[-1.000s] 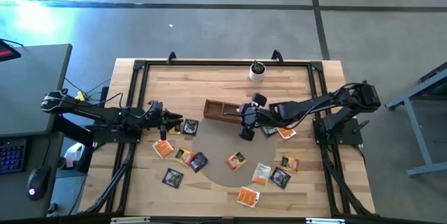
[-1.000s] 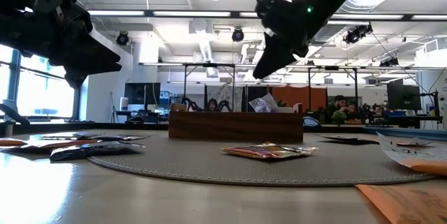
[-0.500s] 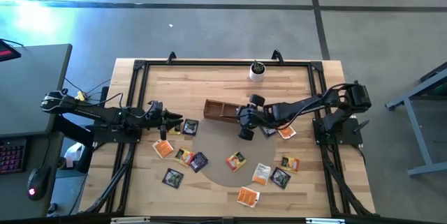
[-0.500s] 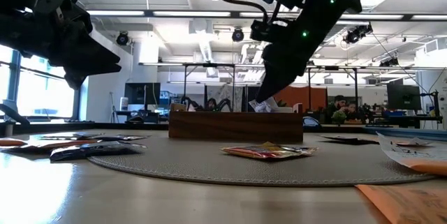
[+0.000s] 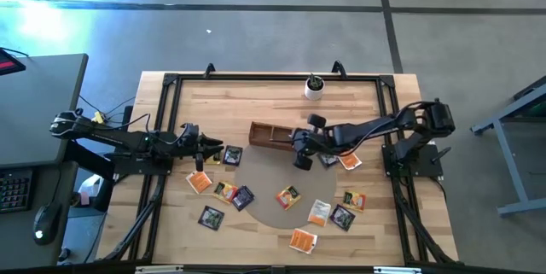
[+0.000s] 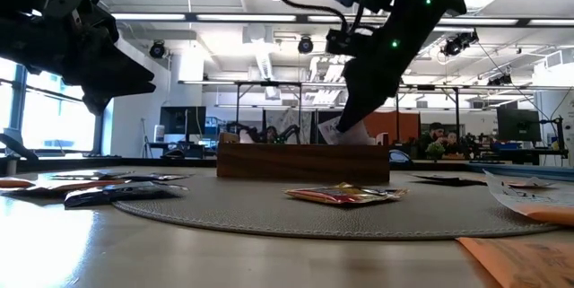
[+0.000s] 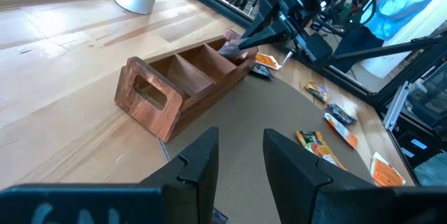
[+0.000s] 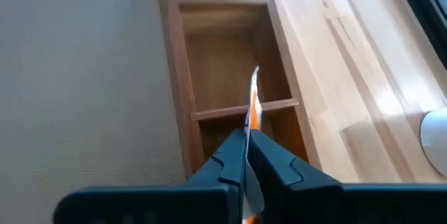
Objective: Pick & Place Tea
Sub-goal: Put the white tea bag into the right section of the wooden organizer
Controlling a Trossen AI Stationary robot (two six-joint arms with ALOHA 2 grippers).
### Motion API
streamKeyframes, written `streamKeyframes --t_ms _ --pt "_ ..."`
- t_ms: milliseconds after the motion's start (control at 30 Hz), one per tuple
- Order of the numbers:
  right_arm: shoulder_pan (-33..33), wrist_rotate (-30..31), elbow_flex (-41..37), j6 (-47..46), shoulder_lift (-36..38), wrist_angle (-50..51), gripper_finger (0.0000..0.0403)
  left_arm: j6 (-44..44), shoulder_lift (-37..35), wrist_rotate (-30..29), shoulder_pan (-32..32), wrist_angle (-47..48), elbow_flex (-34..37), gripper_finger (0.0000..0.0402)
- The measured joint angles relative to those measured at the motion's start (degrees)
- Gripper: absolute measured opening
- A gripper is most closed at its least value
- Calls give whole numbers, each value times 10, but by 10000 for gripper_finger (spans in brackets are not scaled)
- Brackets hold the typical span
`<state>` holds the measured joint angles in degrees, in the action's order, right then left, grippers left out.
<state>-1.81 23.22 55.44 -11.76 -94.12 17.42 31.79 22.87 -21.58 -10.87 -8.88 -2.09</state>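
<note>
A wooden box (image 5: 271, 135) with several compartments lies at the far edge of a round grey mat (image 5: 269, 210). My right gripper (image 5: 296, 142) slants down over the box's right end, shut on an orange-and-white tea sachet (image 8: 253, 102). The left wrist view shows that sachet (image 7: 232, 42) above the end compartment. In the low view it (image 6: 330, 133) reaches the level of the box's rim. Several more sachets lie flat on mat and table, among them an orange one (image 5: 290, 196) and a dark one (image 5: 232, 155). My left gripper (image 7: 241, 161) waits open at the table's left. My right gripper pinches the sachet between its two fingers. The sachet shows edge-on, and its free part (image 8: 254, 91) sticks out beyond the fingertips (image 8: 234, 147). The fingers slant down from the table's right side. The sachet hangs over a box compartment; whether it touches the box I cannot tell.
A small white cup with a plant (image 5: 314, 88) stands near the table's far edge, behind the box. A black frame (image 5: 171, 82) runs round the tabletop. Sachets lie scattered from the left (image 5: 199, 182) to the near right (image 5: 302, 240).
My right gripper has sunk toward the box's right end and shut on the sachet, tipping a little steeper; the sachet now sits at the level of the box's rim.
</note>
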Motion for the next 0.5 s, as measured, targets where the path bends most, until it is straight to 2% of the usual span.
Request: streamKeyframes --t_ms 167,267,400,500 --pt "-5 -24 0 1 42 -1 7 0 0 0 0 0 0 112" --pt "-5 -17 0 2 68 4 7 0 0 0 0 0 0 112" --pt "-3 10 0 12 76 6 10 0 0 0 0 0 0 112" --pt "5 -18 0 16 71 8 3 3 0 0 0 0 0 112"
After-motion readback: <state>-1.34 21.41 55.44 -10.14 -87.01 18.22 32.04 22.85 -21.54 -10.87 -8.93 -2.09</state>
